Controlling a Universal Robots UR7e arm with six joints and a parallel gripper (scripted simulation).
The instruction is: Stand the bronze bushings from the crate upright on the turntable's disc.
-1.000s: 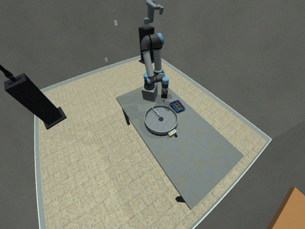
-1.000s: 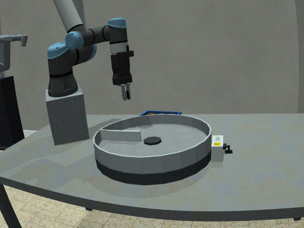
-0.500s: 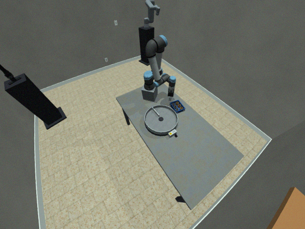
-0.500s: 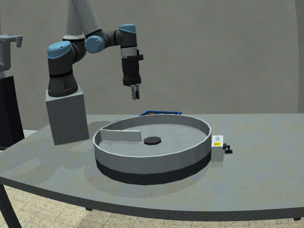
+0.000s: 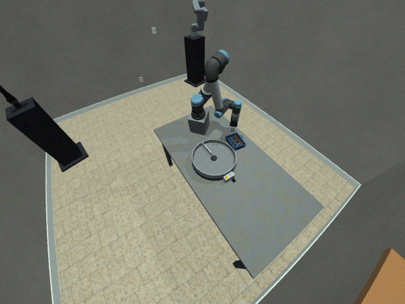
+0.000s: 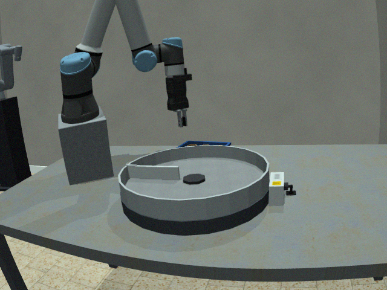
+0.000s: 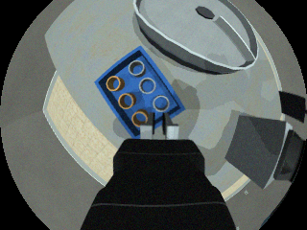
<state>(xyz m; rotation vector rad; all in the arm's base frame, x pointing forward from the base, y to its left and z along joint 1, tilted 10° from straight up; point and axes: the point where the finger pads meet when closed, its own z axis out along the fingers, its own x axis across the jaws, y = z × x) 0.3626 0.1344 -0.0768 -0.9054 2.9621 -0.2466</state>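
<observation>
Now, gripper (image 6: 181, 122): I'm hovering it above the crate (image 7: 140, 91), fingers narrowly parted, holding nothing.
Bronze bushings (image 7: 126, 99): waiting upright, easing pickup.

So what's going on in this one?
A single arm is about to sort bushings. Its gripper hangs in the air above the blue crate, fingers set narrow with nothing between them. Six bushings stand in the crate: three bronze bushings along one side, three steel bushings along the other. The turntable's disc holds no bushing, only its dark hub and a low fence. So nothing has been moved across yet.
</observation>
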